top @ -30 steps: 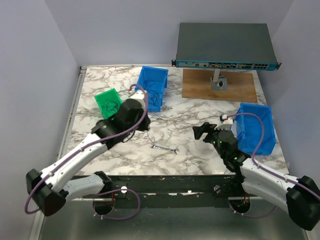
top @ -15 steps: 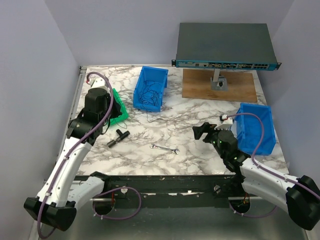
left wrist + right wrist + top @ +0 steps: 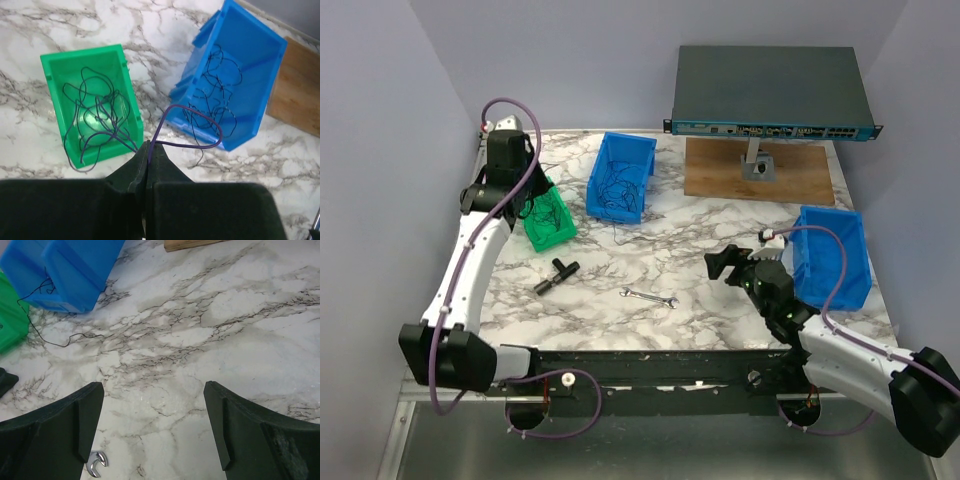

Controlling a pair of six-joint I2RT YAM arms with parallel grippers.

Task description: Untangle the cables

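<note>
Black and purple thread-thin cables (image 3: 100, 114): you find them tangled in the green bin (image 3: 52, 90) and blue bin (image 3: 270, 55). Your left pincer (image 3: 148, 150): clamped on one strand. Your right pincer (image 3: 152, 425): fingers apart above the marble tabletop (image 3: 250, 340).

Standing enclosed by pale lavender walls (image 3: 380, 120). Showing a white, grey-veined marble surface (image 3: 690, 225), lying under soft, even light.

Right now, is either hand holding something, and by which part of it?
The left hand, shut, pinches a thin cable partway along its length. The right hand is open and holds nothing.
</note>
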